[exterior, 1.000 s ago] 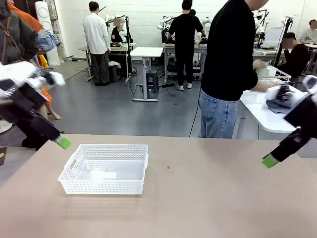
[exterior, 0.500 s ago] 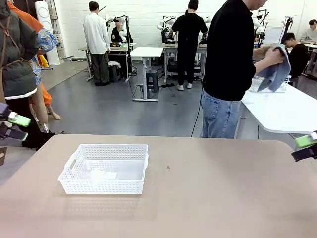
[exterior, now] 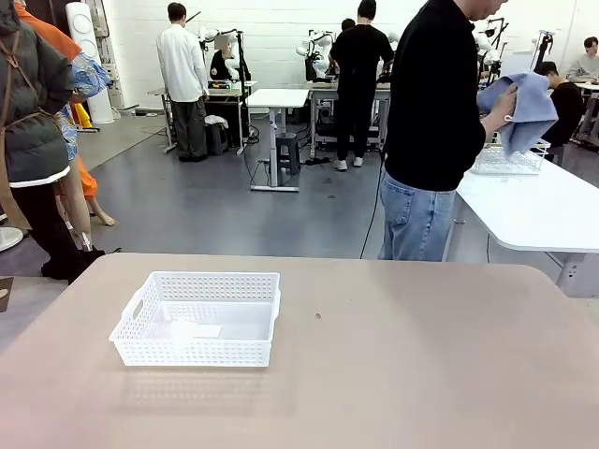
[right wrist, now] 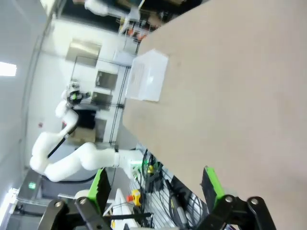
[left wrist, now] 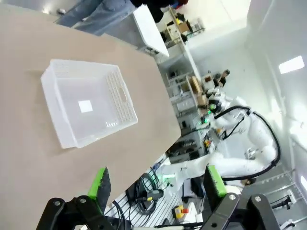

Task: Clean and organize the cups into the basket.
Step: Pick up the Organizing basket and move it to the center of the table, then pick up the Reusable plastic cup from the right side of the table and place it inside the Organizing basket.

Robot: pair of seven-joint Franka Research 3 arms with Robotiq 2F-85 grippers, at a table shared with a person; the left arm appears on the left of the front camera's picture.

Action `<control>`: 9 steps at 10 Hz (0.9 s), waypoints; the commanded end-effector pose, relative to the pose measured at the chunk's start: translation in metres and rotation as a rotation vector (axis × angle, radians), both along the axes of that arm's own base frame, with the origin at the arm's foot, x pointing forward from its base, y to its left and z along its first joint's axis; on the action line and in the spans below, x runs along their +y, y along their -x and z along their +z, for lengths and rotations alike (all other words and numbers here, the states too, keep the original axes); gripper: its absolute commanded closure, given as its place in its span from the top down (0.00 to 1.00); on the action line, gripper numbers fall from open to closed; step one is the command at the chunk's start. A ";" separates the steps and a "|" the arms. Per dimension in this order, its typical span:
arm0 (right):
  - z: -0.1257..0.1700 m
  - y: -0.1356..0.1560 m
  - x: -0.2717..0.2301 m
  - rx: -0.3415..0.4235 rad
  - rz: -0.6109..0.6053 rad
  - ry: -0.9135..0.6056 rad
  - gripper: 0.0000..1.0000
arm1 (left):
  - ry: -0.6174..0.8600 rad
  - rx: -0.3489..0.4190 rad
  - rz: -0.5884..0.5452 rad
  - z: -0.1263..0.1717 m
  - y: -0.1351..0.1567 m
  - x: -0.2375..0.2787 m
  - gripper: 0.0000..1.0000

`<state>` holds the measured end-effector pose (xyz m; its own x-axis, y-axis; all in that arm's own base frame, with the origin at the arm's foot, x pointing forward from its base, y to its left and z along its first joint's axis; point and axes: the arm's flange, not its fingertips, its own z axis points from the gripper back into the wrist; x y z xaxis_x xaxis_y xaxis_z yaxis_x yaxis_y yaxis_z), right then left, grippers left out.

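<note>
Well, my left gripper (left wrist: 157, 184) hangs with its jaws spread wide and nothing between the green pads. My right gripper (right wrist: 156, 184) is just as wide apart and just as bare.

From the front, the basket (exterior: 197, 318) sits flat on the surface (exterior: 421, 374), at about 9 o'clock from the middle. Its long sides run parallel to the near edge, and a pale label (exterior: 197, 329) lies on its floor. A small dark speck (exterior: 318, 315) marks the surface at 3 o'clock from the basket, apart from it. From there open surface runs to the 3 o'clock edge, and there is open room toward 6 o'clock as well.

In my left wrist view the basket (left wrist: 86, 103) lies at 11 o'clock from the gripper. The surface's rounded corner passes between the two, and my right arm (left wrist: 230, 165) shows beyond that edge at 2 o'clock. In my right wrist view the basket (right wrist: 146, 76) stands small and well off at 12 o'clock. The surface's edge slants down past it, and my left arm (right wrist: 67, 160) is at 9 o'clock.

At the far edge, around 1 o'clock, a person (exterior: 435, 112) stands side-on holding a blue cloth (exterior: 519, 108). They face a white table (exterior: 533, 210) that carries a wire basket (exterior: 510, 161).
</note>
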<state>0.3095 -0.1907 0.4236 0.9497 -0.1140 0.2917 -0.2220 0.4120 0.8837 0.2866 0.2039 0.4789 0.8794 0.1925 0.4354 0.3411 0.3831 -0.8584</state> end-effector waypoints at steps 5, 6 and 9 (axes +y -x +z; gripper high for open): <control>0.016 0.055 -0.072 -0.184 -0.203 -0.175 1.00 | 0.054 0.015 0.120 -0.012 0.030 0.060 1.00; 0.006 0.048 -0.067 -0.080 -0.184 -0.110 1.00 | 0.043 0.024 0.116 -0.010 0.041 0.061 1.00; 0.006 0.048 -0.067 -0.080 -0.184 -0.110 1.00 | 0.043 0.024 0.116 -0.010 0.041 0.061 1.00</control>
<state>0.2630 -0.2556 0.4317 0.8823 -0.3210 0.3443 -0.2326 0.3387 0.9117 0.2478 0.2631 0.4656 0.8704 0.3102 0.3823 0.2514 0.3877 -0.8869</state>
